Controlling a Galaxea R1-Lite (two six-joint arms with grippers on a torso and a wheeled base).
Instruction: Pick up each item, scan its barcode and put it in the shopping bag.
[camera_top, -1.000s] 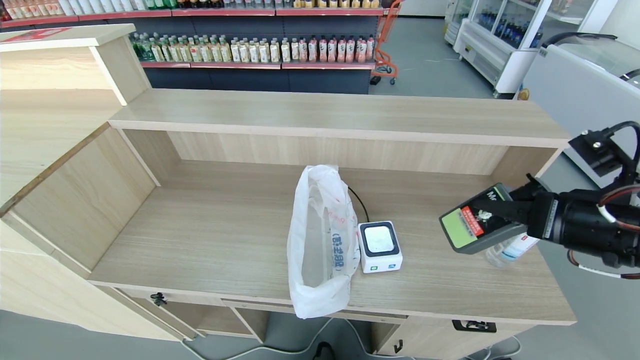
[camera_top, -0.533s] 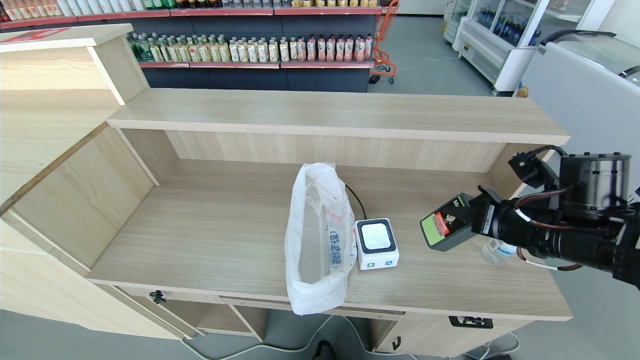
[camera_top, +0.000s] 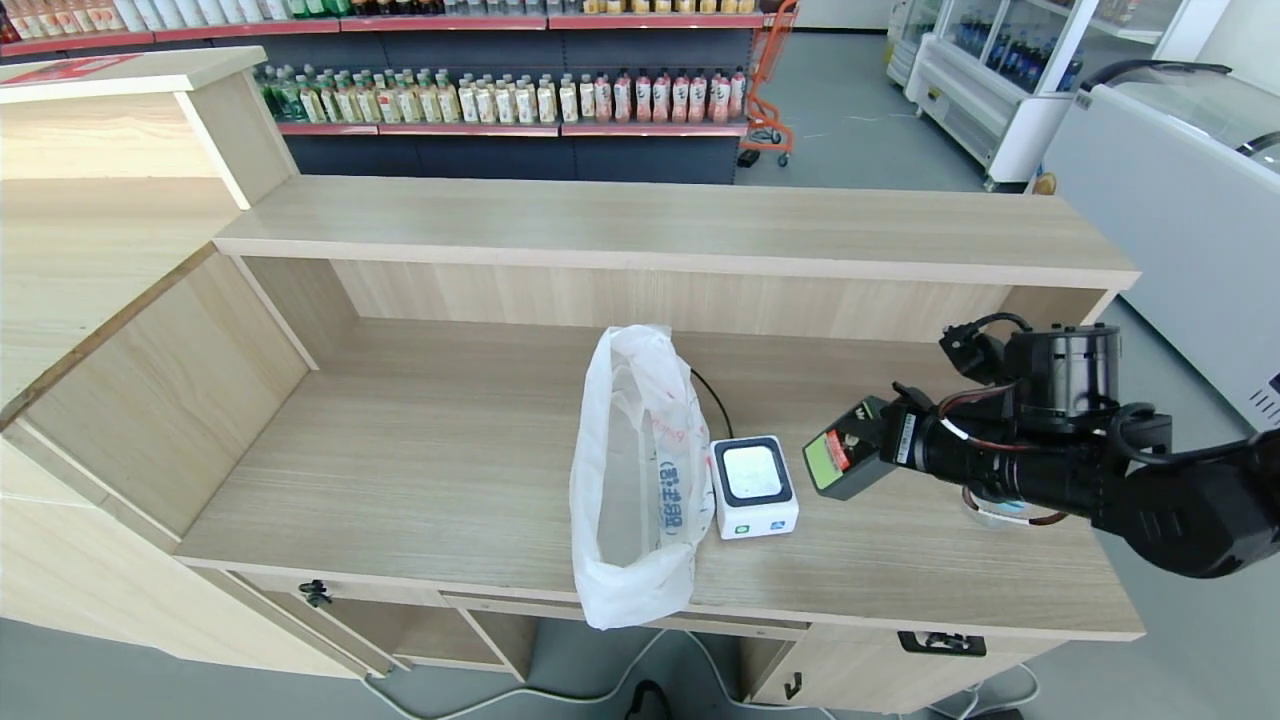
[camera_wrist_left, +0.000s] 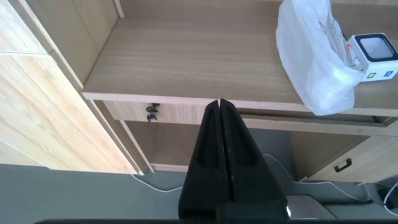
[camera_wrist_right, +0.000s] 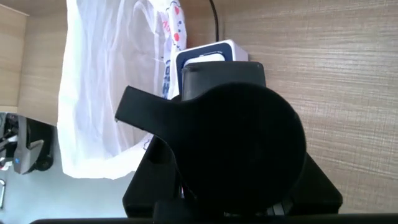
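Frame right: right gripper (camera_top: 882, 445) grasps dark box with green-red label (camera_top: 835, 466), near white cube scanner (camera_top: 755, 487) beside white plastic bag (camera_top: 632, 480); left gripper (camera_wrist_left: 219, 109) clenched, empty.

Open run of bare counter (camera_top: 400, 470) left of the bag (camera_top: 640, 480), closed off by the side wall (camera_top: 150, 420) and the back panel (camera_top: 650, 300). Headroom at the rear limited by the upper ledge (camera_top: 650, 225). Bag upright mid-counter, mouth open upward, against the scanner (camera_top: 755, 487). Cable (camera_top: 712, 400) trailing behind both. Above the counter right of the scanner, blocked by the right gripper (camera_top: 872, 452) clamping a box (camera_top: 838, 465); bottle (camera_top: 990, 512), mostly hidden, farther right on the counter.
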